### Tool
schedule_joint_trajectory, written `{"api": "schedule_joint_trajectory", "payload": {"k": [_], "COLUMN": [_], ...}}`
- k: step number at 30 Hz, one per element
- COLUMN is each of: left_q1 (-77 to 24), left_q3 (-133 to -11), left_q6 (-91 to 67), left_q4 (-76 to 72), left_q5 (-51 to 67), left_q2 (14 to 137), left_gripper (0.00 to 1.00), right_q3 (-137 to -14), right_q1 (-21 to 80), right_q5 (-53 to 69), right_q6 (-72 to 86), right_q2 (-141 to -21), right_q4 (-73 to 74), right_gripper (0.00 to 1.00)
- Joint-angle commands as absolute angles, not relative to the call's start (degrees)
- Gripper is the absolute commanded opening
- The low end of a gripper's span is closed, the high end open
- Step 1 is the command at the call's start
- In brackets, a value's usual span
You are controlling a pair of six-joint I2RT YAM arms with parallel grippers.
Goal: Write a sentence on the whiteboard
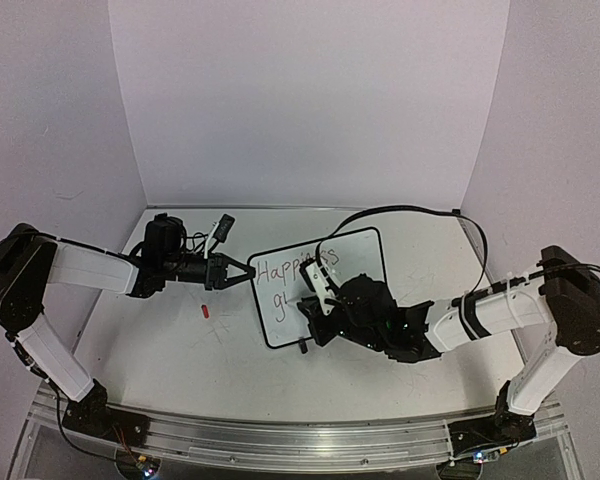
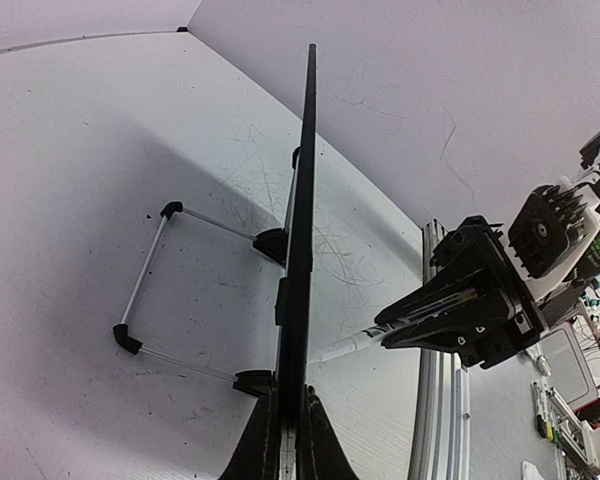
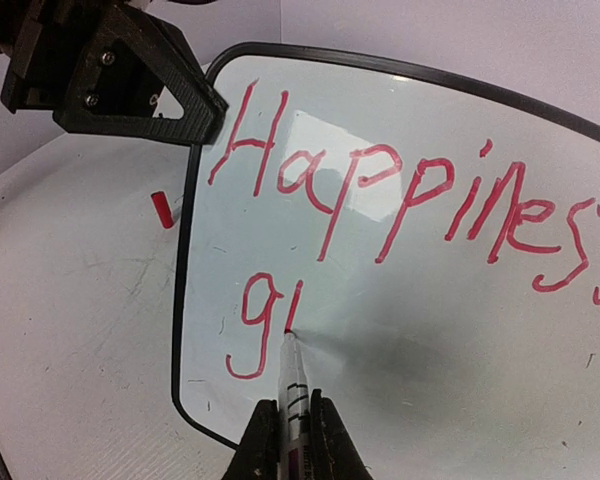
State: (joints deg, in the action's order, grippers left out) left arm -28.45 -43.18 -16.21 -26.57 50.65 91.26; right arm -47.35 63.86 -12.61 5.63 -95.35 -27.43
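The whiteboard [image 1: 358,256] stands tilted on the table, its left edge clamped by my left gripper [image 1: 248,272]. The sentence [image 3: 400,195] in red reads "Happiness" on the first line, with "g" and one short stroke below it. My right gripper [image 3: 292,430] is shut on a white marker [image 3: 291,372], whose tip touches the board at the foot of that stroke. In the left wrist view the board [image 2: 302,200] shows edge-on, my left gripper [image 2: 291,410] is shut on it, and the marker [image 2: 350,346] reaches it from the right gripper [image 2: 470,300].
A small red marker cap [image 1: 204,311] lies on the table left of the board and also shows in the right wrist view [image 3: 162,208]. The board's wire stand [image 2: 145,290] props it from behind. White walls enclose the table on three sides.
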Motion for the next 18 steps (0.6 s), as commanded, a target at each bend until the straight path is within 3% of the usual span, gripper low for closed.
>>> {"api": "schedule_joint_trajectory", "payload": {"k": [1, 18], "left_q1": [-28.83, -28.83], "left_q3": [-44.59, -44.49], "left_q6": [-14.49, -14.41], "left_q4": [-24.43, -24.41], "left_q5": [51.45, 51.42], "left_q2": [91.25, 91.14], "left_gripper": [0.00, 0.00], "right_q3": [-49.86, -50.27], "right_q1": [63.57, 63.37], "right_q5": [-15.69, -19.37], "right_q6": [5.71, 6.69], "right_q2": [-95.63, -95.02], "right_q4": [-29.42, -28.75], "right_gripper": [0.00, 0.00]}}
